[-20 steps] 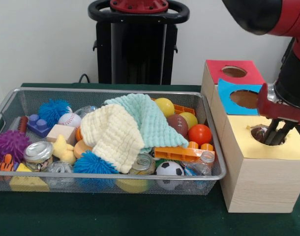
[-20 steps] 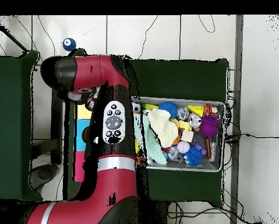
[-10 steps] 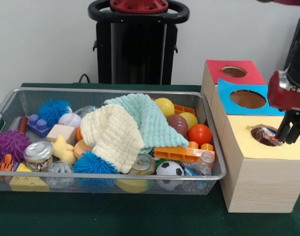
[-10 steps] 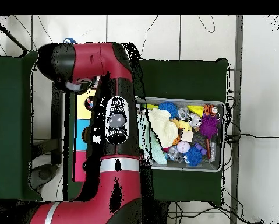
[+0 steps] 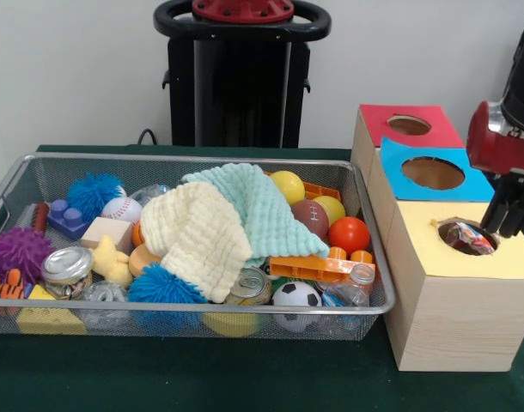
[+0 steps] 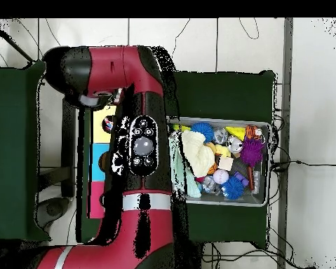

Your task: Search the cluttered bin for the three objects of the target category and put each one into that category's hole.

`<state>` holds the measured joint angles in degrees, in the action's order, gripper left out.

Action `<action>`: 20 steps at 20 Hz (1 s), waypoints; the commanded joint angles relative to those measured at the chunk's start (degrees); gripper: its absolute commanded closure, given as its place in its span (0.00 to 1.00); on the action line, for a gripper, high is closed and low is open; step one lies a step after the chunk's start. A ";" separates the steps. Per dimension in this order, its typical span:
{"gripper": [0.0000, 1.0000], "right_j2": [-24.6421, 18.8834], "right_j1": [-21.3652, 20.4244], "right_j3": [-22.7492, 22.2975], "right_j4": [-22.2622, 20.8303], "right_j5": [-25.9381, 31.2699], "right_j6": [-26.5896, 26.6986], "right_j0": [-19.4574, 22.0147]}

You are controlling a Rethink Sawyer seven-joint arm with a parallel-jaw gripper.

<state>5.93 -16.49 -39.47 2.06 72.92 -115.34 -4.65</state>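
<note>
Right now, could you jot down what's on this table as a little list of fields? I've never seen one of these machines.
bin: wire basket full of toys, balls and cans
on top: a yellow and mint cloth
boxes: wooden box with red, blue and yellow tops, a hole in each
yellow hole: a shiny wrapped item sits in it
claw: claw raised beside the yellow hole, open or shut unclear
arm: red arm stretches over the boxes
</note>
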 commanded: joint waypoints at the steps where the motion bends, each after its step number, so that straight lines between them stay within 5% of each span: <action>1: 1.00 -1.03 -1.20 -9.83 -1.41 6.31 -2.34 0.63; 20: 1.00 -0.05 3.43 -13.72 -4.71 -7.75 -6.49 -2.77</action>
<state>6.72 -15.40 -43.92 0.69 71.24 -115.34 -7.43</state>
